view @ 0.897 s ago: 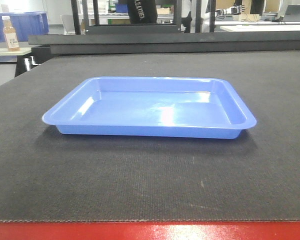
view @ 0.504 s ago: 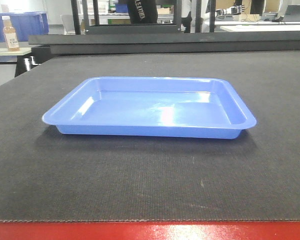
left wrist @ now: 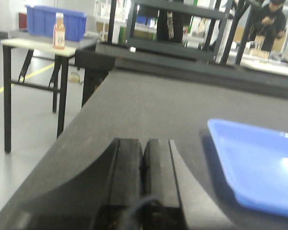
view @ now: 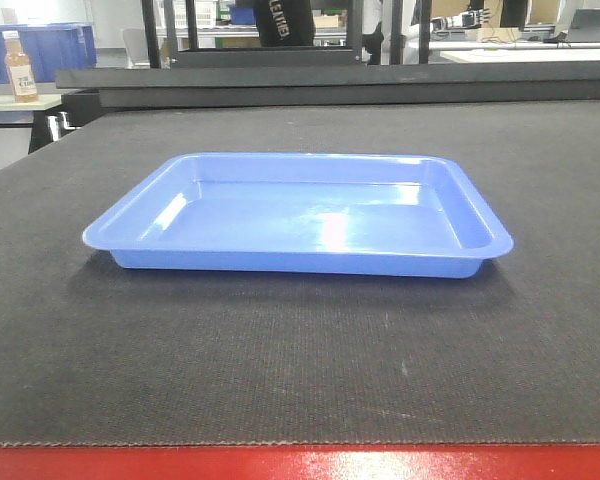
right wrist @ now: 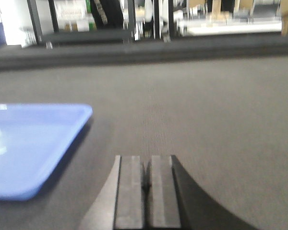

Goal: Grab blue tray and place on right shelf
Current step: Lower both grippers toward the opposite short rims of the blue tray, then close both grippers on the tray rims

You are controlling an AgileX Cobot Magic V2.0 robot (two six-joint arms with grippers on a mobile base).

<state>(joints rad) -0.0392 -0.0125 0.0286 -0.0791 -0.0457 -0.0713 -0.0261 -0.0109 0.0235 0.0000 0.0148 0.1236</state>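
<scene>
The blue tray [view: 298, 215] lies flat and empty on the dark mat in the front view. It also shows at the right of the left wrist view [left wrist: 257, 167] and at the left of the right wrist view [right wrist: 31, 143]. My left gripper [left wrist: 144, 143] is shut and empty, low over the mat to the left of the tray. My right gripper [right wrist: 147, 160] is shut and empty, low over the mat to the right of the tray. Neither gripper shows in the front view. The right shelf is out of view.
The dark mat [view: 300, 360] covers a table with a red front edge [view: 300, 462]. Black frames and a dark ledge [view: 340, 80] stand behind it. At the left a side table carries a bottle [view: 20, 68], with a deep blue bin [left wrist: 55, 21] behind it.
The tray's left corner has shifted very slightly to the left in the front view; nothing else differs.
</scene>
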